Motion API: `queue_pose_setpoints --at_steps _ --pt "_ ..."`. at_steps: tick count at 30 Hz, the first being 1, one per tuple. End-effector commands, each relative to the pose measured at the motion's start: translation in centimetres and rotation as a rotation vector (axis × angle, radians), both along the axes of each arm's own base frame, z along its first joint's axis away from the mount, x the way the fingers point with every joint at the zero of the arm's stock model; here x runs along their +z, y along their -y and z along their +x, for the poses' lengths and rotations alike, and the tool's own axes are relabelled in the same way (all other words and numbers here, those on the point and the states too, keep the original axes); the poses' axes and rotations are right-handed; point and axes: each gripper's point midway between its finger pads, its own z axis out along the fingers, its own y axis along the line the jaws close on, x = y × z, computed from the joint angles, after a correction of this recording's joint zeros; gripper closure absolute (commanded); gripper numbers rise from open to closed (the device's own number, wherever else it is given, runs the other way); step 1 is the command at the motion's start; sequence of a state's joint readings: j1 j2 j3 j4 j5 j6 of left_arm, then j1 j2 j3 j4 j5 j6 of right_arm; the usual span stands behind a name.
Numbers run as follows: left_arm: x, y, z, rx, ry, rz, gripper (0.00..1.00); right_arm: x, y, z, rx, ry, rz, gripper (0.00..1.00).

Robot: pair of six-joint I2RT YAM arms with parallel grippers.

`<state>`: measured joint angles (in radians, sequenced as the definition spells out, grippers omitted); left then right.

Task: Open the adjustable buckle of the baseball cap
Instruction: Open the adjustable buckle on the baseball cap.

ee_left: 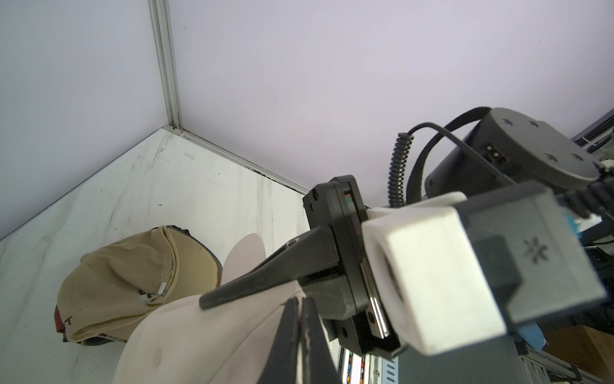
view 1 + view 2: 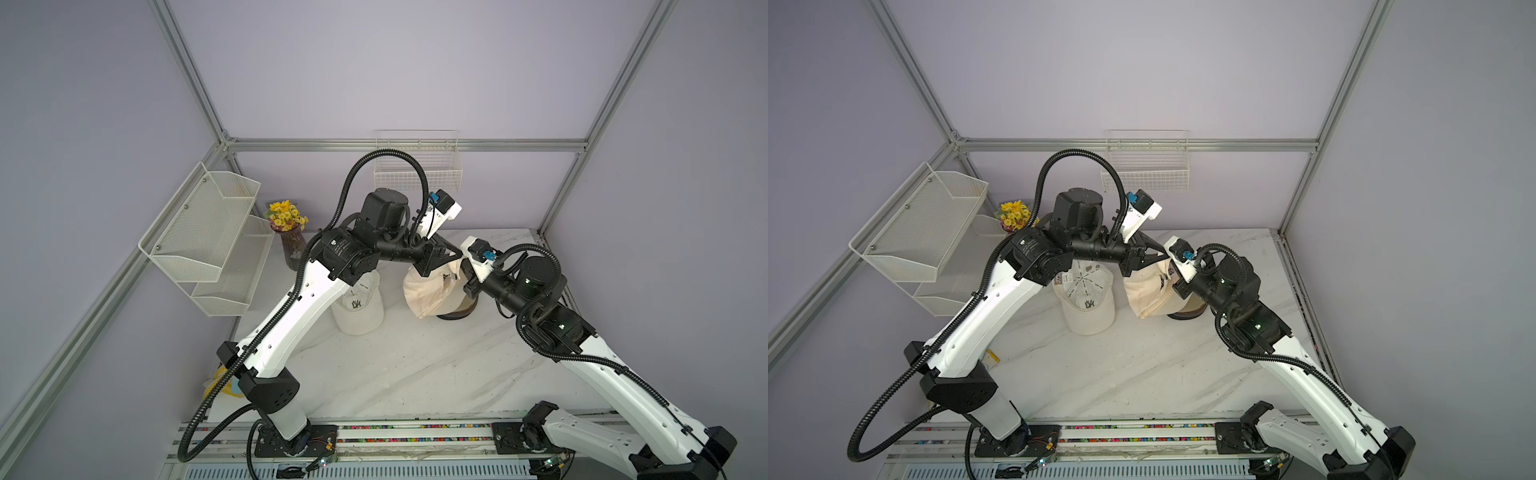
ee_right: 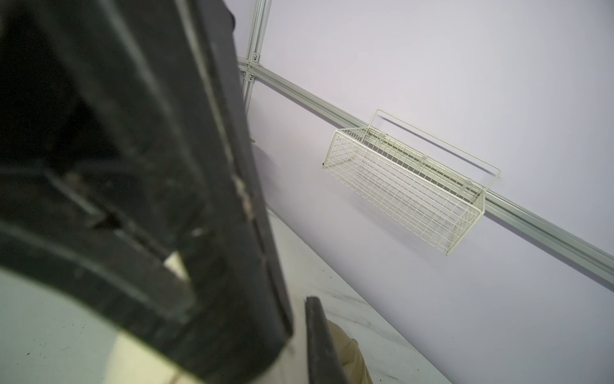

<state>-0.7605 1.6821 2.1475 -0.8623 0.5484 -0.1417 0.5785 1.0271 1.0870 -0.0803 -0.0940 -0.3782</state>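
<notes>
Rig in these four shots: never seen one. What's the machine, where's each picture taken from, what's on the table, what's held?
It is a two-armed robot: a white-and-black left arm and right arm, mounted at the near edge of a white marble-look table. Two pictures look down from overhead, nearly alike. The other two look out from each arm's wrist toward its hand. On the table lie a white fabric baseball cap and a tan baseball cap with a dark brim; a vase of yellow flowers stands near the far-left corner. Between the arms, a cream fabric baseball cap is pinched by both: the left hand and the right hand are shut on its cloth.
</notes>
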Motion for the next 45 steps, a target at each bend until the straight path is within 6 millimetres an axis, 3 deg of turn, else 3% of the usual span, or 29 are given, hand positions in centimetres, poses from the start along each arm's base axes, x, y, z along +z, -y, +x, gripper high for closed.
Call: queue_pose_setpoints --at_steps 1,9,18,22,25,27,30,31,34,40,45 --pt "2.0 -0.8 -1.4 -0.007 0.036 -0.034 1.00 2.0 0.6 0.2 -0.034 -0.002 0.062 1.00" --pt "1.7 -1.4 -2.3 0.004 0.035 -0.023 1.00 4.1 2.1 2.4 -0.174 -0.042 0.176 1.00" --pt "-4.6 -1.5 -2.2 0.034 -0.069 0.049 1.00 11.4 2.5 3.5 -0.207 0.011 0.336 1.00" --pt "-5.9 -1.8 -1.9 0.057 -0.073 0.067 1.00 13.3 2.2 3.2 -0.175 0.016 0.375 1.00" --pt "-5.5 -2.3 -1.4 0.094 -0.038 0.070 0.99 13.5 1.9 2.9 -0.157 0.004 0.380 1.00" --pt "-5.0 -2.8 -1.0 0.131 -0.002 0.070 0.72 13.2 1.9 2.9 -0.152 -0.005 0.377 1.00" --pt "-4.0 -3.0 -0.8 0.178 0.099 0.053 0.64 12.6 1.8 2.7 -0.144 -0.026 0.370 1.00" --pt "-2.6 -3.5 -1.1 0.214 0.170 0.019 0.61 12.4 1.7 2.7 -0.142 -0.032 0.365 1.00" --pt "-1.3 -4.1 -1.0 0.290 0.272 -0.039 0.46 12.0 1.3 2.6 -0.123 -0.049 0.353 1.00" --pt "1.0 -5.7 -1.7 0.423 0.450 -0.078 0.37 11.5 1.3 2.4 -0.121 -0.070 0.336 1.00" --pt "2.0 -4.8 -3.2 0.441 0.579 -0.068 0.35 10.9 1.3 2.9 -0.137 -0.116 0.358 1.00"
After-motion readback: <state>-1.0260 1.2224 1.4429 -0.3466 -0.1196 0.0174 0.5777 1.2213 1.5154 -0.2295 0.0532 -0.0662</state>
